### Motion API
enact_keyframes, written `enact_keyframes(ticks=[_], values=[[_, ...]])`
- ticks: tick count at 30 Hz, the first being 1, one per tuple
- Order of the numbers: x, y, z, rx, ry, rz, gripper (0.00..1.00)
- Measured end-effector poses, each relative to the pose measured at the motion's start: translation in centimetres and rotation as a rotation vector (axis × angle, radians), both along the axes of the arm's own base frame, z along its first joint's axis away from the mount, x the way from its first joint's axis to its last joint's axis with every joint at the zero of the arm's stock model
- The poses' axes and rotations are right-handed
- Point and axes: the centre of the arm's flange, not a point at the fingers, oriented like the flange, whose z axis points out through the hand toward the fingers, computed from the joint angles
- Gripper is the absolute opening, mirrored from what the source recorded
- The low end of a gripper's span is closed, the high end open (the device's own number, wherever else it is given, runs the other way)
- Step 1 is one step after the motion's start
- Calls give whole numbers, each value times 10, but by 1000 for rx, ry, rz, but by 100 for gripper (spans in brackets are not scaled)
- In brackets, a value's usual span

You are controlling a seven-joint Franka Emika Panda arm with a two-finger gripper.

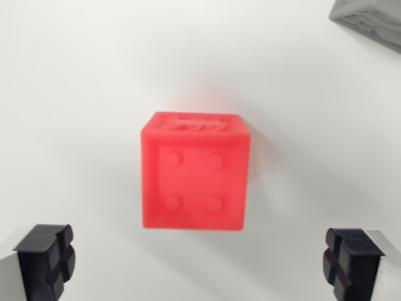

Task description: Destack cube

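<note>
One red cube (194, 172) is seen on the white table (75, 94), near the middle of the wrist view, with four round studs counted on its facing side. Two black fingers (47, 260) are spread wide at the lower corners, released and touching nothing. One grey object (369, 19) is partly shown at the upper right corner, well apart from the cube.

You are looking at a lab or robot test bench. The plain matte white table (75, 94) is bare and evenly lit, without household clutter. On it sits one glossy red plastic cube with four round studs (193, 179), like a 3D-printed test piece. A blurred grey moulded block (371, 19) shows at the wrist view's upper right corner.
</note>
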Motion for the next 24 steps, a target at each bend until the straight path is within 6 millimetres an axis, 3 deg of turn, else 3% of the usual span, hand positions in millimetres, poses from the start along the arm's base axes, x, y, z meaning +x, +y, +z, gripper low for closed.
enact_keyframes(ticks=[24], values=[[-1,0,100,-2,-1,0,100]])
